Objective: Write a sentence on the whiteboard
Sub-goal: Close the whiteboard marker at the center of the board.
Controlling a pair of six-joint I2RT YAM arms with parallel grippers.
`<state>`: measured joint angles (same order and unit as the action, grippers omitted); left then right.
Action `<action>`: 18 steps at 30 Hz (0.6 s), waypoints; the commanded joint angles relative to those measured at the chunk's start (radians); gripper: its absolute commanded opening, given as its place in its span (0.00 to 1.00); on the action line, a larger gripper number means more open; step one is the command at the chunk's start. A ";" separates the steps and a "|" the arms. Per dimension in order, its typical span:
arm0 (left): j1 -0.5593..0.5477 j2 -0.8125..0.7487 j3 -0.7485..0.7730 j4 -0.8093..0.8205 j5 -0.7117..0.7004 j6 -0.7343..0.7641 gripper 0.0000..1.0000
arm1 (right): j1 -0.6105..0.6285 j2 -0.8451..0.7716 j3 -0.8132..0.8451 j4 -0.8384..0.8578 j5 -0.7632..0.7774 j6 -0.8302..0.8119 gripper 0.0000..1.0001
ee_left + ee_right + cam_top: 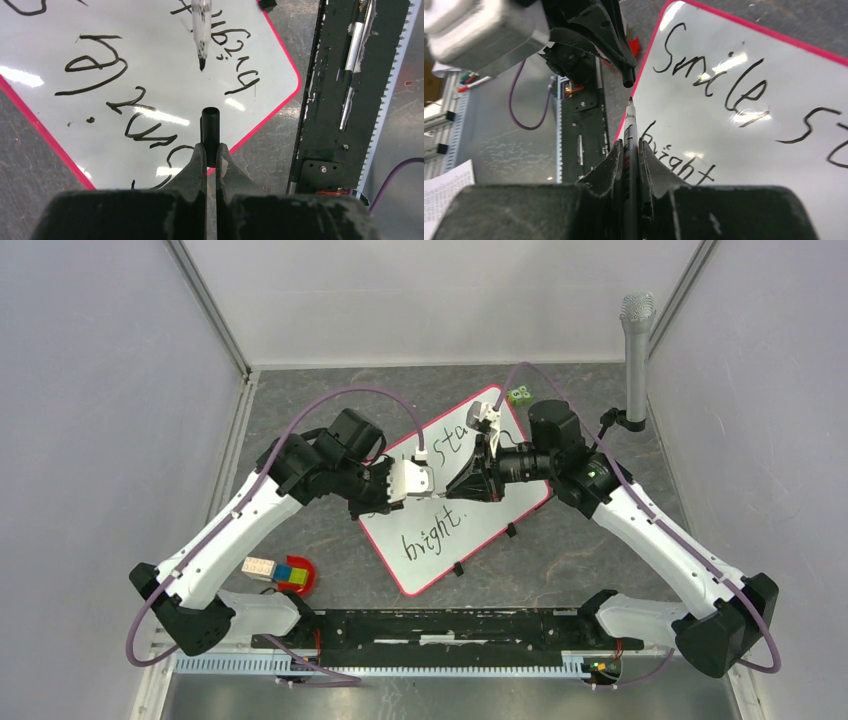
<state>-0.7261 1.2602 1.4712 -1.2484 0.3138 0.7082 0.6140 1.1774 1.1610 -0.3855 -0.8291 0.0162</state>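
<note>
The whiteboard [500, 512] lies tilted on the grey table, its pink frame around the sentence [432, 533] in black script. Above its middle the two grippers face each other tip to tip. My left gripper [436, 487] is shut on a black marker cap [210, 130], whose open end points at the marker's tip. My right gripper [458, 487] is shut on the marker [630, 130], which points at the cap [627, 77] with a short gap between them. "Smile" [709, 75] and "bright" [684, 162] show on the whiteboard [764, 165] below the marker [201, 30].
A grey microphone [637, 350] stands at the back right. A green cube [519, 395] sits by the board's far corner. A red bowl with coloured blocks [297, 575] is at the near left. A black rail [450, 625] runs along the near edge.
</note>
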 commanded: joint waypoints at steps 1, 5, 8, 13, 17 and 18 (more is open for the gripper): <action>-0.036 -0.015 0.036 0.026 -0.019 -0.049 0.02 | -0.001 0.002 -0.043 0.102 -0.082 0.133 0.00; -0.045 -0.015 0.050 0.025 0.009 -0.038 0.02 | -0.001 0.005 -0.051 0.133 -0.100 0.158 0.00; -0.048 -0.011 0.069 0.024 0.030 -0.047 0.02 | -0.001 0.007 -0.054 0.146 -0.107 0.167 0.00; -0.050 -0.001 0.089 0.017 0.060 -0.047 0.02 | 0.001 0.010 -0.059 0.157 -0.111 0.171 0.00; -0.059 0.004 0.090 0.012 0.075 -0.038 0.02 | 0.003 0.018 -0.056 0.151 -0.107 0.160 0.00; -0.061 0.008 0.093 0.006 0.080 -0.032 0.02 | 0.002 0.018 -0.055 0.151 -0.107 0.160 0.00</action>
<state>-0.7746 1.2610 1.5276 -1.2469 0.3481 0.6998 0.6144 1.1885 1.1023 -0.2695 -0.9199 0.1711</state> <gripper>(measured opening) 0.056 0.153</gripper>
